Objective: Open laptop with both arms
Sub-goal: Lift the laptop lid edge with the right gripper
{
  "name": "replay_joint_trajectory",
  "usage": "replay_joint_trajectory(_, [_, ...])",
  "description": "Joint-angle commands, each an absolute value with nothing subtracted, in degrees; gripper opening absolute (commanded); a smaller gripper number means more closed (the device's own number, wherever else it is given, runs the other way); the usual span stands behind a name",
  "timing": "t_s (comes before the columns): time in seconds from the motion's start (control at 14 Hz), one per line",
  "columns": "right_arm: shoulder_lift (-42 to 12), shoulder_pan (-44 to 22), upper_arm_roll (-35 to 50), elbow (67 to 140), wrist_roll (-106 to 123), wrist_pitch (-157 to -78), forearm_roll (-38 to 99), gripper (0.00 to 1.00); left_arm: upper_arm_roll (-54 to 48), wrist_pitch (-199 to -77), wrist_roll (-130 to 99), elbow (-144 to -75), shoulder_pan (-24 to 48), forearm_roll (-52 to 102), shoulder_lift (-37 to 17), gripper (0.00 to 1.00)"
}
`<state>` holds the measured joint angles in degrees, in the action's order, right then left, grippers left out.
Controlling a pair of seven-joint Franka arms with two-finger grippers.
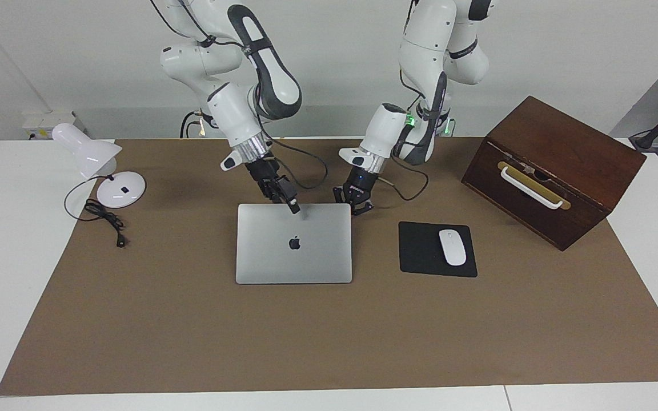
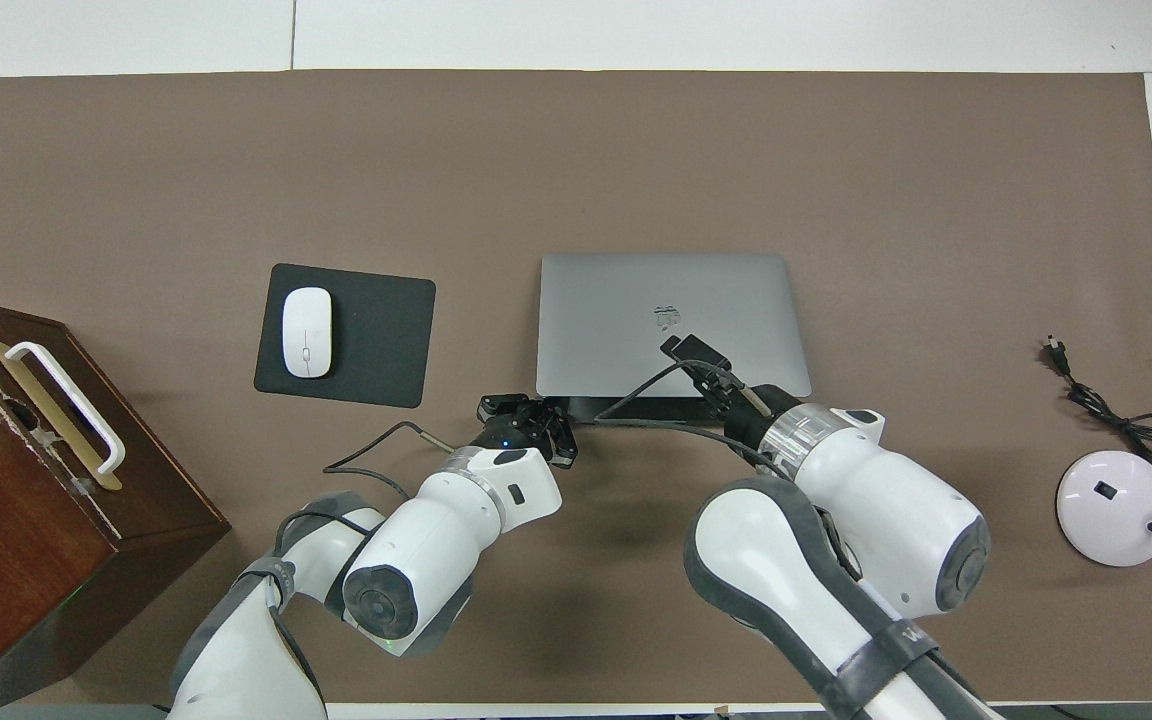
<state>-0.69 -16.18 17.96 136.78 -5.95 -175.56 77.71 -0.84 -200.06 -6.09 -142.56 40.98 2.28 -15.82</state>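
Observation:
The silver-grey laptop (image 1: 300, 260) lies in the middle of the brown mat, apple logo up. Its lid edge nearest the robots is raised a little, and in the overhead view a dark strip of the base (image 2: 636, 408) shows under that edge. My right gripper (image 1: 293, 208) is at the middle of the raised edge, one finger lying over the lid (image 2: 616, 300), and it is open. My left gripper (image 1: 355, 208) is shut, low at the laptop's near corner toward the left arm's end, seen in the overhead view as left gripper (image 2: 528, 412).
A black mouse pad (image 1: 417, 251) with a white mouse (image 1: 452, 246) lies beside the laptop toward the left arm's end. A dark wooden box (image 1: 557, 148) with a white handle stands past it. A white desk lamp (image 1: 92, 153) and its cable (image 1: 106, 220) sit at the right arm's end.

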Motion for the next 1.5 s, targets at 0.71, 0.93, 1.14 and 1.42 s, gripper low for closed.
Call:
replay_joint_trajectory(0.71, [-6.94,-15.82,18.19,127.36,-4.13,-176.40,78.49,1.00,0.09,-200.74,-5.10,-140.98,41.31,2.55,-19.69,0.00])
replay_joint_trajectory(0.93, [-9.13,-16.17,18.19,125.25,-4.22,-176.57,78.49,1.00,0.09,-200.74,-5.10,-140.89,41.31,2.55,-19.69,0.00])
replay_joint_trajectory(1.14, [-10.28,-16.00,18.19,123.40,-4.04,-176.31,78.40,1.00,0.09,-200.74,-5.10,-140.89,41.31,2.46,-19.69,0.00])
replay_joint_trajectory(1.42, [-10.55,-15.91,18.19,122.52,-4.04,-176.22,78.40,1.00,0.09,-200.74,-5.01,-140.89,41.31,2.46,-19.78,0.00])
